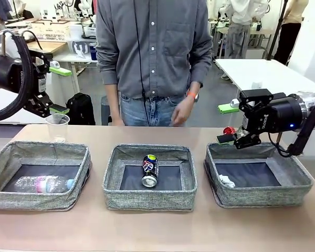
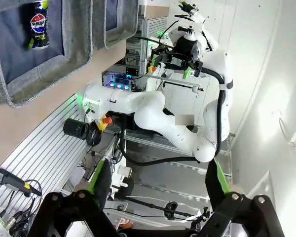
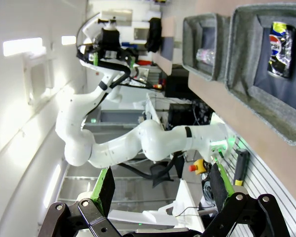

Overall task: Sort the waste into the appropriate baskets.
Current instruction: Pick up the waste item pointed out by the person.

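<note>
- Note left gripper [image 2: 157, 185] and right gripper [image 3: 160, 190] both spread apart, empty.
- Find crushed red can [image 1: 229, 130] on table [image 1: 157, 231] at 11 o'clock of right basket [image 1: 262, 195].
- Straddle it squarely, pinch the narrow side, carry to middle basket [image 1: 149, 200].

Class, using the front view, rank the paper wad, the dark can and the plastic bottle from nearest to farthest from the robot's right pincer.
1. White paper wad, right basket.
2. Dark can, middle basket.
3. Plastic bottle, left basket.
</note>
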### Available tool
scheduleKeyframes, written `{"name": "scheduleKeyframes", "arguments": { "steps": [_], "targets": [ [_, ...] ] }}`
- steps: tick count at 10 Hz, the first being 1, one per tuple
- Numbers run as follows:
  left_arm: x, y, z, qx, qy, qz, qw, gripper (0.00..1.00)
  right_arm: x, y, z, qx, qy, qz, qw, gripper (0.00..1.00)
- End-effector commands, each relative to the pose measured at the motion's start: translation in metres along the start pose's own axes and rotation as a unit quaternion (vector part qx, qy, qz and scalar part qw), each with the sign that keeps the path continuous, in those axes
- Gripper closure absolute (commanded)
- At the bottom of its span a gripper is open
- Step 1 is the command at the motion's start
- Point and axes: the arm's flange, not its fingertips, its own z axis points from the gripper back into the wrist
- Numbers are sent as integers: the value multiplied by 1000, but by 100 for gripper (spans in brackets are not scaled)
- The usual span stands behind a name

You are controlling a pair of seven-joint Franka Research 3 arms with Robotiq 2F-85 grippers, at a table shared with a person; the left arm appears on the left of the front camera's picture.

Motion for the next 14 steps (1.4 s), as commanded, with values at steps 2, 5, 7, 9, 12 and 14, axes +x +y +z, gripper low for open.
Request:
{"name": "scheduleKeyframes", "arguments": {
  "steps": [2,5,7,9,12,14],
  "targets": [
    [-1,-1,-2,-1,-5,2,1000,3,1,4,-2,12,-5,-6,1000,0],
    [-1,-1,-2,-1,-5,2,1000,3,1,4,-2,12,-5,-6,1000,0],
    [-1,-1,-2,-1,-5,2,1000,3,1,4,-2,12,-5,-6,1000,0],
    [-1,-1,-2,-1,-5,2,1000,3,1,4,-2,12,-5,-6,1000,0],
    [-1,-1,-2,-1,-5,2,1000,3,3,4,-16,-327,-156,-12,932,0],
    [-1,-1,-2,-1,-5,2,1000,3,13,2,-25,-685,-290,-26,668,0]
  ]
}}
